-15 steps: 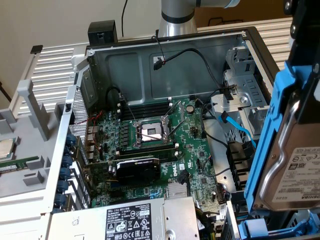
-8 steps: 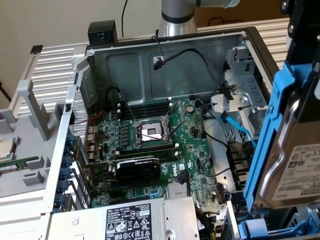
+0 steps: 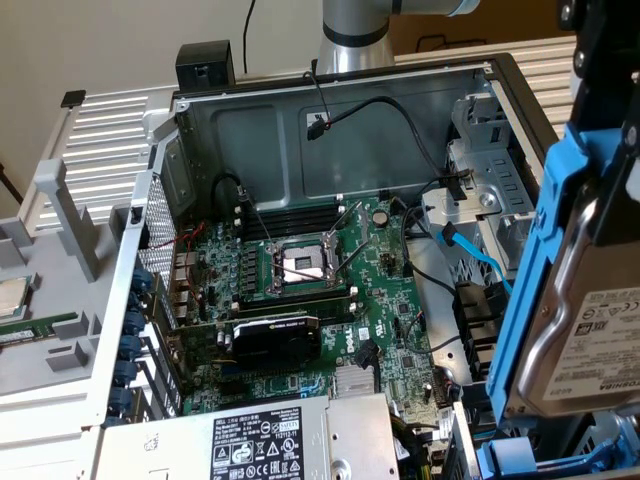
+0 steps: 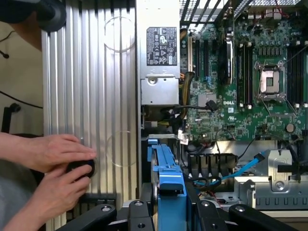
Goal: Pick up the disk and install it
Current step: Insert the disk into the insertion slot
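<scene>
Open case (image 3: 330, 120) with drive in transit. The hand (image 4: 169, 214) holds the disk (image 3: 585, 330), its jaws set narrow on either side of the blue frame. The disk stands on edge, white label showing, at the case's edge on the exterior view's right. It is beside the drive cage (image 3: 478, 190) and apart from the motherboard (image 3: 300, 290).

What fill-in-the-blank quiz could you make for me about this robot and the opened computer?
1. The robot's fingers are closed on the ____.
2. Its plastic carrier frame is coloured ____.
3. On the ribbed panel, a person's two ____ touch a small black object.
Missing words: disk; blue; hands.
</scene>
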Available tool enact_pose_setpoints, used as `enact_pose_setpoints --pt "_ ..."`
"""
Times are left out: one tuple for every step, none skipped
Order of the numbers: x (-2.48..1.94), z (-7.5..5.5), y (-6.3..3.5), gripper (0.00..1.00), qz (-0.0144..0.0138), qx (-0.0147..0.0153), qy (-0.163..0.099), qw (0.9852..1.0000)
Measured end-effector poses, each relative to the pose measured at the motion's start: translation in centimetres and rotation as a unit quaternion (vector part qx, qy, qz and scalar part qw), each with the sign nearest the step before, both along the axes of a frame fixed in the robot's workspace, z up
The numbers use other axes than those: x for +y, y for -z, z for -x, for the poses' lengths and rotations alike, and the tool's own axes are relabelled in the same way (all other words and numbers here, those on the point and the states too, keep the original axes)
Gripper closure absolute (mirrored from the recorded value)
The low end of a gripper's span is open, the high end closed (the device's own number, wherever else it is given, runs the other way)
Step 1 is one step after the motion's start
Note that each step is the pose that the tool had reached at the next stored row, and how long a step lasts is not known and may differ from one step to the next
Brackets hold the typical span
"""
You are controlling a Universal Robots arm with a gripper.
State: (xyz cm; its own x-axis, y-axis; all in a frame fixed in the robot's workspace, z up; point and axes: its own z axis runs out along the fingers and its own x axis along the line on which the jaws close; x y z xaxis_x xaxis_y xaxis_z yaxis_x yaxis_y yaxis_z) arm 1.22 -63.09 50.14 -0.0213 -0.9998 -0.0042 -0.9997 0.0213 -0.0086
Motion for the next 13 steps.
enact_pose_setpoints --pt "0.04 0.0 0.05 0.64 0.0 0.0 -0.001 1.0" --pt "0.07 0.0 0.11 0.64 0.0 0.0 -0.002 1.0" --pt "0.11 0.0 0.19 0.64 -0.0001 0.0 -0.003 1.0" --pt "0.14 0.0 0.25 0.64 0.0 0.0 -0.004 1.0" --pt "0.15 0.0 0.35 0.64 0.0 0.0 -0.005 1.0" --pt "0.17 0.0 0.46 0.64 -0.0001 0.0 -0.006 1.0" --pt "0.23 0.0 0.56 0.64 0.0001 0.0 -0.007 1.0" --pt "0.28 0.0 0.66 0.64 0.0001 0.0 -0.008 1.0" --pt "0.34 0.0 0.75 0.64 0.0 0.0 -0.009 1.0" --pt "0.38 0.0 0.84 0.64 0.0001 0.0 -0.01 0.9999" --pt "0.42 0.0 0.93 0.64 0.0001 0.0001 -0.011 0.9999" --pt "0.47 0.0 1.03 0.64 0.0001 0.0001 -0.012 0.9999" --pt "0.52 0.0 1.11 0.64 0.0001 0.0001 -0.013 0.9999"
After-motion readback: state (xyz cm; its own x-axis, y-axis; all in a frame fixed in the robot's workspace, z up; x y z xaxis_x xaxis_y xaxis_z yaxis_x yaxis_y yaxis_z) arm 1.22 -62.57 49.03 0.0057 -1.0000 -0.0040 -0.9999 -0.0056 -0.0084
